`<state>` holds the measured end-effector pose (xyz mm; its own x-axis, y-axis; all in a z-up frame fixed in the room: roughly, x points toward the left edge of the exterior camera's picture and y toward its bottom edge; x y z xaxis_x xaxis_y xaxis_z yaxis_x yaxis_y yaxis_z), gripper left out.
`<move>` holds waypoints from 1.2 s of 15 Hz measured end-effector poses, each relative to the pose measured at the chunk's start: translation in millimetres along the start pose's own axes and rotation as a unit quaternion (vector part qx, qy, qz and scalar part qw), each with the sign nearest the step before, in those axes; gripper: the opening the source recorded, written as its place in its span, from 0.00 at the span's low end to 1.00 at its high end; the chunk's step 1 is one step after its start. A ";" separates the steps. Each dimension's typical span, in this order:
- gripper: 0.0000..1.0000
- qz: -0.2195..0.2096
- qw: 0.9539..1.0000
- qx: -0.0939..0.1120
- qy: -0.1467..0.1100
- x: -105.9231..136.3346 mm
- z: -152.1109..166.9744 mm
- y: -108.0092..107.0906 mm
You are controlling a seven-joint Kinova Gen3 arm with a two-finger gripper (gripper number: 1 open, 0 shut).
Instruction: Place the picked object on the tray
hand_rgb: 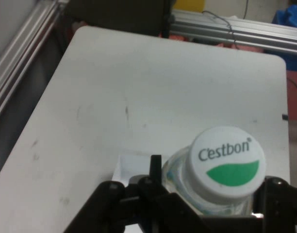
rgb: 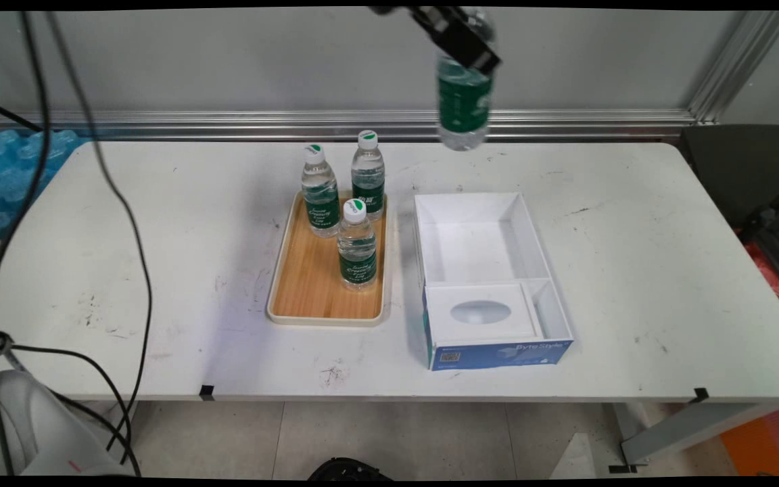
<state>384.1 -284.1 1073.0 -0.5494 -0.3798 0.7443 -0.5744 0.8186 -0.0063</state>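
main view: gripper (rgb: 460,40) at top centre of frame, raised above the table (rgb: 159,270), clamped on a bottle (rgb: 464,111) near its neck
held bottle: clear, green label, hangs upright in the air at top centre, above the table's far edge, up and behind the box (rgb: 491,277)
hand view: white cap (hand_rgb: 226,162) lettered cestbon with a green leaf mark sits lower right of frame, black fingers (hand_rgb: 156,182) pressed on either side of the neck; table fills most of the rest
tray (rgb: 327,270): wooden bottom, cream rim, centre of frame, just left of the box, not touching
tray bottles: three upright, white caps, green labels; back left (rgb: 320,193), back right (rgb: 368,176), front (rgb: 356,247)
box: white, open top, blue front wall, centre right; big back compartment, small front ones, one with an oval cutout
cables (rgb: 92,203): black, hang down left side of frame
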 end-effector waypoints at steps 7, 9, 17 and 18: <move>0.00 -0.021 0.999 0.030 -0.028 -60.2 -73.5 -6.9; 0.00 -0.023 0.998 0.038 -0.037 -78.9 -84.8 -10.2; 0.00 -0.031 0.996 0.050 -0.067 -161.0 -85.9 -11.7; 0.00 -0.032 0.996 0.050 -0.071 -170.2 -82.3 -11.4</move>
<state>534.1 -193.4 1001.3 -0.5862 -0.4918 0.6438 -0.6638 0.7471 -0.0338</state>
